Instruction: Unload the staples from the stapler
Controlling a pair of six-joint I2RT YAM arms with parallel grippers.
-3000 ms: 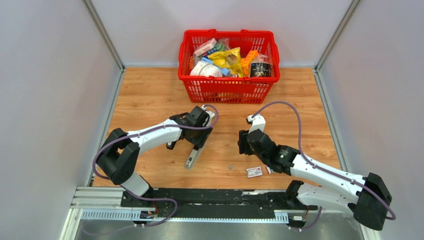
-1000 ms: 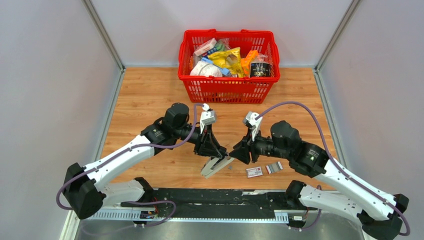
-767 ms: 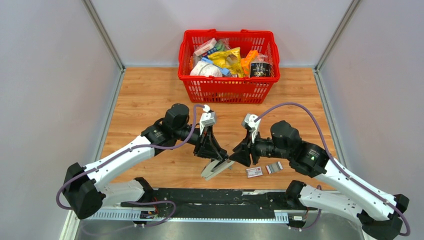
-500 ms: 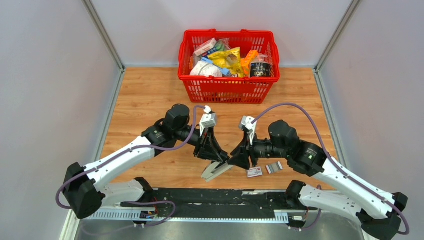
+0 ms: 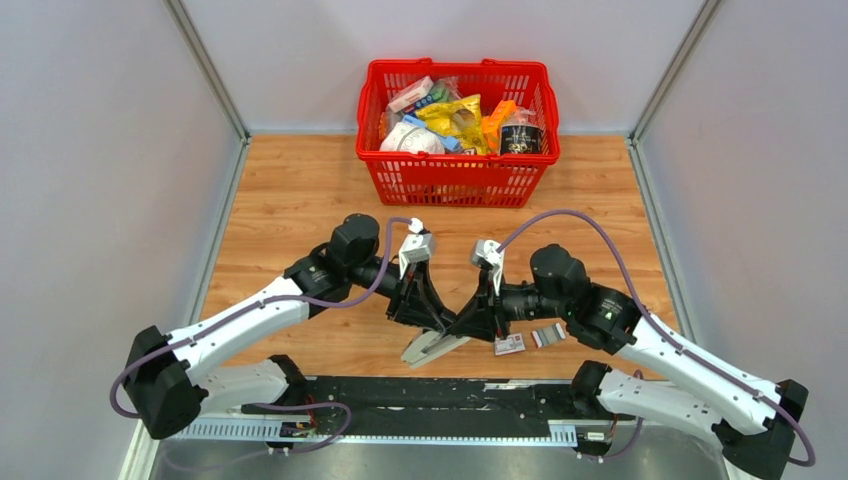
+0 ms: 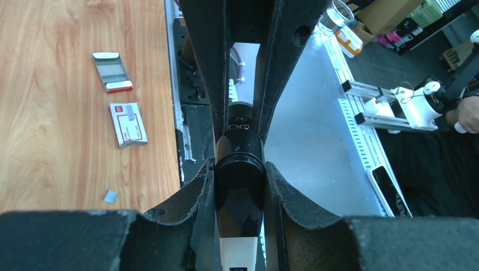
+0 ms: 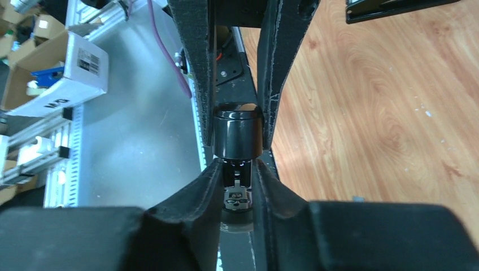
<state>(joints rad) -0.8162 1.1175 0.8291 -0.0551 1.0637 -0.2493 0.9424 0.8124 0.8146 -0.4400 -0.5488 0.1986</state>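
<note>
- Stapler (image 5: pixel 430 348) at the near edge of the table (image 5: pixel 300 200); left fingers (image 6: pixel 206 84) clamped narrowly on its black body, right fingers (image 7: pixel 195 68) pinching it close beside them.
- Some staples (image 5: pixel 547 335) lie rightward.
- Judged step: opening magazine; next needs a steady counter-pull.

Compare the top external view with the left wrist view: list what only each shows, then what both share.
Only the top external: the red basket at the table's far edge, with its packets. Only the left wrist: a tiny grey bit on the wood, and a close look at the left end effector closed on the black stapler. Both: that stapler, the white-and-red box and the grey strip beside it.
</note>
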